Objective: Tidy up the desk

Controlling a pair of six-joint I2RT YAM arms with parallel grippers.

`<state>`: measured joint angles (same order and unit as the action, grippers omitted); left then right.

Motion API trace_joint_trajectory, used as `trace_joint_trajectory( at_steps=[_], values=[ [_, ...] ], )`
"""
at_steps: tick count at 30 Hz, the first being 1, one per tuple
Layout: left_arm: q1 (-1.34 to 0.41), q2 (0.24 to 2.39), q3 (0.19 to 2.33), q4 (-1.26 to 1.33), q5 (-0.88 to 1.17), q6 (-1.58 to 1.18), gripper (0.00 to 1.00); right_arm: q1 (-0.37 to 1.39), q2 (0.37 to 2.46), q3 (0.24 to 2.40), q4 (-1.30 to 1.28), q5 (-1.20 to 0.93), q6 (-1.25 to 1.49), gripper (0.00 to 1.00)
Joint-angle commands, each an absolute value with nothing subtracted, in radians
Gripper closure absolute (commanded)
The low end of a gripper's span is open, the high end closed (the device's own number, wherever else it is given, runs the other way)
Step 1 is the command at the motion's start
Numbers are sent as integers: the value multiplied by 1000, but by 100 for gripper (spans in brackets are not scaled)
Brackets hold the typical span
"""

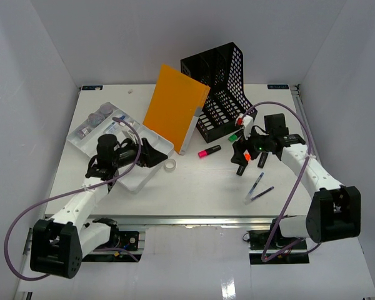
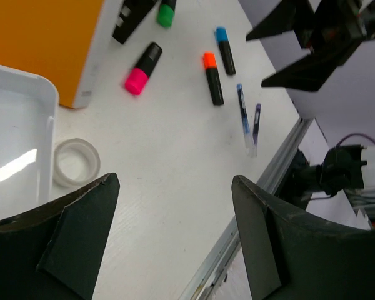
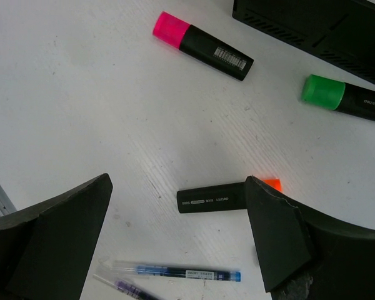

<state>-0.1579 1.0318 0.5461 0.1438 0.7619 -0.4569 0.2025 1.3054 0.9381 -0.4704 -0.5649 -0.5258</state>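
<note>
white desk with a metal rail along its near edge, seen from above inside a white-walled enclosure. left gripper hovers at the right edge of a white compartmented tray. in its wrist view the fingers are spread wide, holding and touching nothing. a roll of clear tape lies just beside the tray's rim.

right gripper hangs over a scatter of markers on the right half of the desk. its fingers are also wide apart and empty. an orange highlighter lies directly beneath it. a pink highlighter lies farther off, and a green highlighter lies beside the foot of a black mesh file rack. a blue highlighter shows clearly only in the left wrist view. two slim pens lie side by side nearer the rail.

an orange folder stands tilted in front of the rack. small jars sit at the tray's far end.

the pink highlighter carries a barcode label. the orange one has a line of small white print. the green one has lettering that may be a brand name, too small to read.
</note>
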Motion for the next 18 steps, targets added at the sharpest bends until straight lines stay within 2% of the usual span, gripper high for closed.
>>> trace_joint_trajectory(
  at_steps=[1,9,13,18],
  values=[
    [-288,1077,618,32,717,-392,18,204,1354,1002,-499,-561,-521,7],
    [-485,1190,708,-94,336,-388,34,139,1324,894,-451,-655,-620,7],
    [-610,1306,795,-164,151,-377,39,34,1270,820,-419,-763,-652,7],
    [-653,1410,872,-210,-19,-358,42,-34,1229,784,-415,-832,-675,7]
  ],
)
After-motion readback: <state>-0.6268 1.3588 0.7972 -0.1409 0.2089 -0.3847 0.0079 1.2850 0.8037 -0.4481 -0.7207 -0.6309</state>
